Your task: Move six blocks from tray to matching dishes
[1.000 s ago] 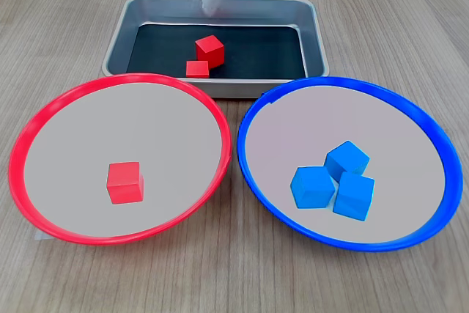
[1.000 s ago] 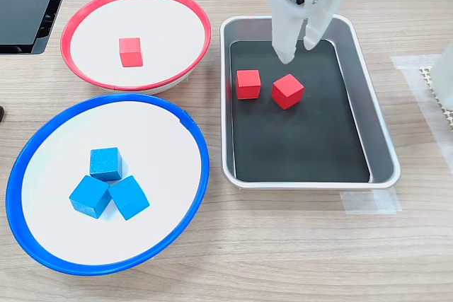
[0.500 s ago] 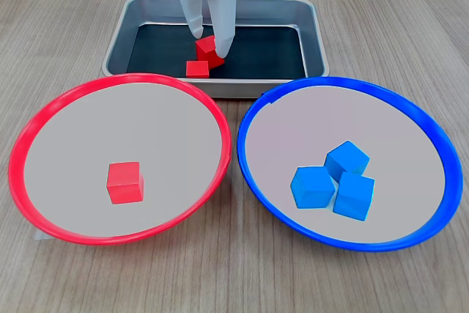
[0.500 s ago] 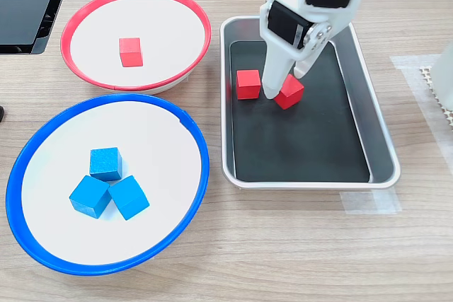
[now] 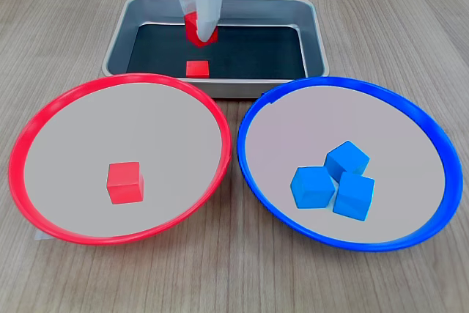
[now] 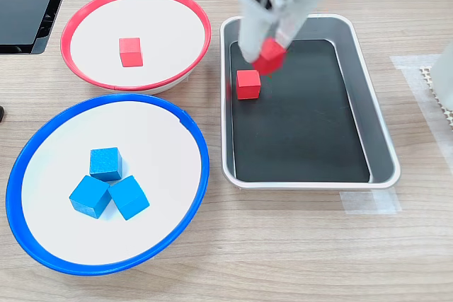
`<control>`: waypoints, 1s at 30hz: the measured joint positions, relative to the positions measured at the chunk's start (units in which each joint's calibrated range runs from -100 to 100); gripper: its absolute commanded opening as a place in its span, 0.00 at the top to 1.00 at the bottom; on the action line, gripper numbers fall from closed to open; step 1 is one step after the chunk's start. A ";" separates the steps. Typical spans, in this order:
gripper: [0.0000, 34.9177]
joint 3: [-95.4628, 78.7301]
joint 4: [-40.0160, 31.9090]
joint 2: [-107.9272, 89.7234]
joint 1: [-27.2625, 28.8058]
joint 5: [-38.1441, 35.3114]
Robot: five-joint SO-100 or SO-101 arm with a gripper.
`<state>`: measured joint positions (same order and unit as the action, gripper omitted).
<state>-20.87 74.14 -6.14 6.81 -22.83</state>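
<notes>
You see a pale wooden table (image 6: 297, 245). Your gripper (image 6: 263, 51) pinches 1 red block (image 6: 269, 56) above the tray (image 6: 379, 129). Another red block (image 6: 248, 83) lies on the tray floor just below. The red dish (image 5: 66, 108) holds 1 red block (image 5: 124, 182). The blue dish (image 5: 410, 115) holds 3 blue blocks (image 5: 334, 179).

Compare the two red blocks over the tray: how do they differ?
The gripped block is held in the gripper, lifted and tilted; the tray block lies flat and free on the tray floor, nearer the red dish. Both look alike in colour and size.
</notes>
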 measured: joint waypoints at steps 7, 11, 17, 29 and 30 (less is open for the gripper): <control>0.94 29.13 -3.67 15.17 0.09 11.87; 0.58 32.67 -7.34 21.99 1.68 11.77; 0.88 31.76 -9.14 22.51 2.83 11.18; 0.87 2.36 -4.16 2.05 3.01 -1.81; 0.84 1.00 -4.81 1.62 2.83 -2.10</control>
<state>-19.87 69.33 -4.52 9.65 -24.93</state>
